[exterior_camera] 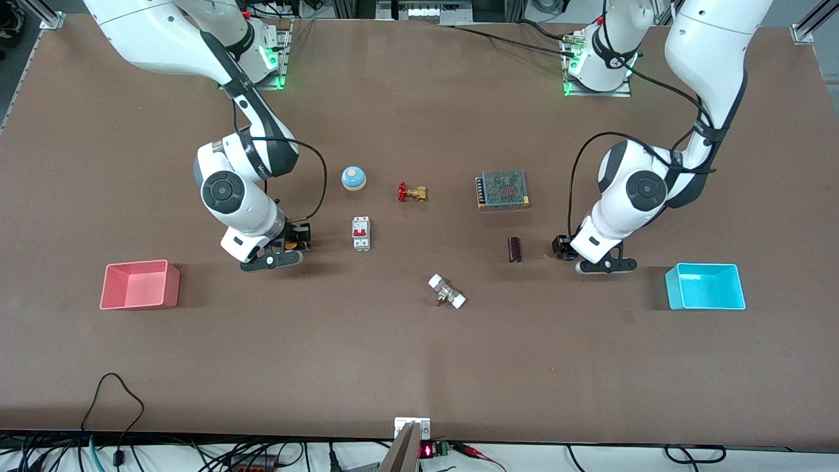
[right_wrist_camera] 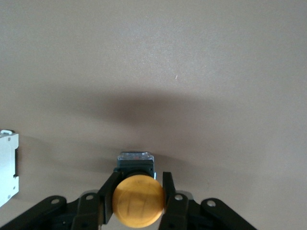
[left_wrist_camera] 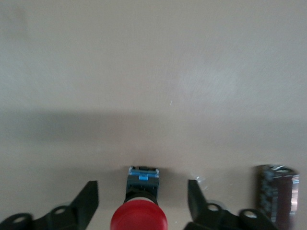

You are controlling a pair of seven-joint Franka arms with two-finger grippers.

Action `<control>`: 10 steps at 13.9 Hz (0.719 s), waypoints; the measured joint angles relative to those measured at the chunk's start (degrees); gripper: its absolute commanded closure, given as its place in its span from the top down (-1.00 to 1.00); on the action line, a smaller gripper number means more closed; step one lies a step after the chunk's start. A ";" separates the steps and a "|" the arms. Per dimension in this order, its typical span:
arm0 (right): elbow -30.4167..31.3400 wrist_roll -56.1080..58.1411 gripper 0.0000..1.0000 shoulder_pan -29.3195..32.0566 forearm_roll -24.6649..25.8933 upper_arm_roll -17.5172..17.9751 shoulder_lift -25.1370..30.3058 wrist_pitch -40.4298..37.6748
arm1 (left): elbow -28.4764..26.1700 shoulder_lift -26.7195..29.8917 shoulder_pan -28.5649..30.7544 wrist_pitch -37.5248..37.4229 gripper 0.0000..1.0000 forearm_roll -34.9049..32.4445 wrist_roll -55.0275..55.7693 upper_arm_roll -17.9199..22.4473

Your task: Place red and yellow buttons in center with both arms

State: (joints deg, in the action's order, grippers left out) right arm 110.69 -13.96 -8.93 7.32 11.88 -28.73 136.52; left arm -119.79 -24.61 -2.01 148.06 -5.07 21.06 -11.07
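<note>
The yellow button [right_wrist_camera: 138, 200] has a round yellow-orange cap on a black body. My right gripper [right_wrist_camera: 138, 191] is shut on it, one finger pressed on each side of the cap, low at the table [exterior_camera: 419, 367] toward the right arm's end. In the front view the right gripper [exterior_camera: 295, 241] shows with the yellow cap [exterior_camera: 290, 244] in it. The red button [left_wrist_camera: 139, 218] lies on the table between the fingers of my left gripper [left_wrist_camera: 142, 203]. That gripper is open, with a gap on each side of the cap. The left gripper [exterior_camera: 562, 248] sits low toward the left arm's end.
A white circuit breaker [exterior_camera: 360, 233] lies beside the right gripper, and a dark cylinder [exterior_camera: 514, 249] beside the left gripper. A dome bell [exterior_camera: 353, 177], a brass valve [exterior_camera: 411, 193] and a power supply [exterior_camera: 503, 189] lie farther back. A white-ended fitting [exterior_camera: 447, 292], a pink bin [exterior_camera: 139, 284] and a cyan bin [exterior_camera: 704, 286] lie nearer.
</note>
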 measured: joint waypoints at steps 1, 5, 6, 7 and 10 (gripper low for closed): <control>0.00 0.00 -0.20 -0.02 0.06 0.00 0.00 0.00 | 0.44 2.13 0.06 -1.47 1.00 0.00 0.03 0.00; 0.01 0.00 0.57 -0.01 0.19 -0.08 -0.21 0.01 | 9.64 9.54 0.57 -25.23 1.00 0.00 -0.88 0.18; 0.01 0.00 0.67 -0.01 0.18 -0.15 -0.43 0.06 | 13.43 10.18 0.64 -31.26 1.00 -0.01 -1.87 0.34; 0.00 -0.08 0.73 0.01 0.18 -0.20 -0.59 0.16 | 17.46 10.36 0.91 -36.86 1.00 -0.04 -3.37 0.52; -0.11 -1.47 1.00 0.01 0.18 -0.22 -0.69 0.42 | 28.02 10.40 3.68 -50.01 1.00 -0.09 -11.11 0.66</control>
State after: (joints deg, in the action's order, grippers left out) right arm 110.58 -15.43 -8.91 7.50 11.66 -29.42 136.94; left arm -91.77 -14.20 1.67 98.05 -5.17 9.95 -10.41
